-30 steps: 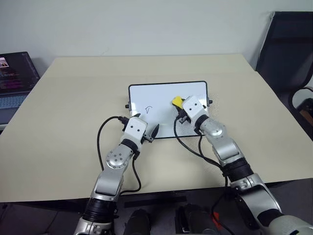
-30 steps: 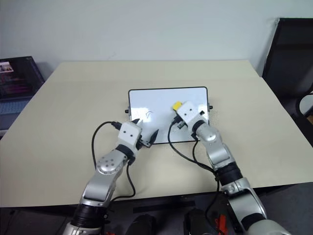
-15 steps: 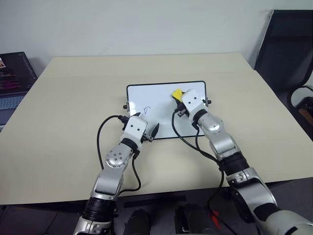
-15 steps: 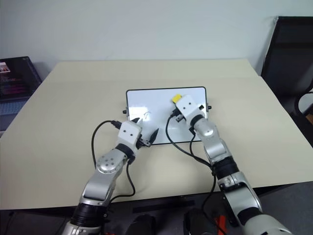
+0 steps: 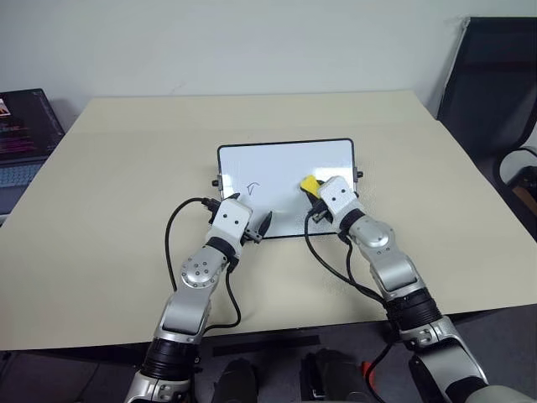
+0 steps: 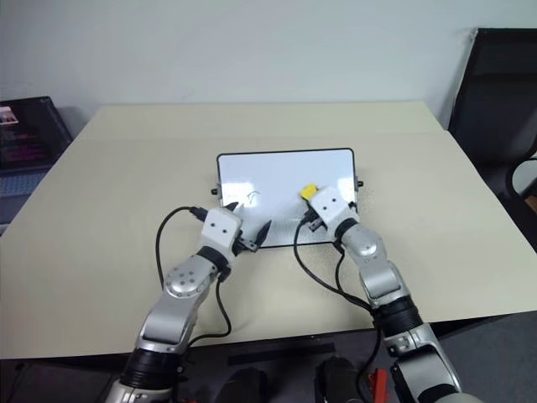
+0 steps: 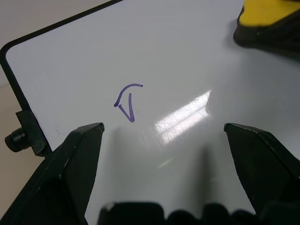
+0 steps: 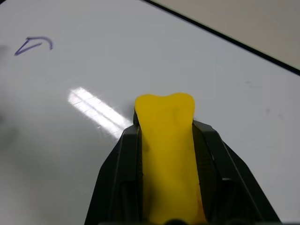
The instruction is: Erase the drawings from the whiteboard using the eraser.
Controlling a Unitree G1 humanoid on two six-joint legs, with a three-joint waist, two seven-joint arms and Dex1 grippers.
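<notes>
The whiteboard (image 5: pixel 285 164), a small glossy white rectangle in a thin black frame with rounded corners, lay at the middle of the pale beige tabletop (image 5: pixel 101 210). We had the eraser (image 8: pixel 168 154), a small yellow block with a dark underside, pinched between the closed jaws of our right gripper (image 5: pixel 319 191). Half a second before, that block sat up near the board's far edge, toward one o'clock of its centre; by this moment we had drawn it back toward us across the right half, so it rested at about three o'clock of the centre, dark face down on the white surface as far as the left wrist view showed.

That stroke left the right half of the board bare of ink wherever we could see it. One of the drawings (image 7: pixel 126 101), a thin purple-blue looped scribble, remained on the left half, at roughly nine o'clock from the eraser and well apart from it. Our left gripper (image 5: pixel 250 217) hovered over the board's near edge at seven o'clock of the centre, jaws spread wide on nothing, just on our side of that scribble.

We judged the job mostly done: the next pass would need to carry the eraser leftward over the last mark, and the open left jaws stood close enough to get in its way.
</notes>
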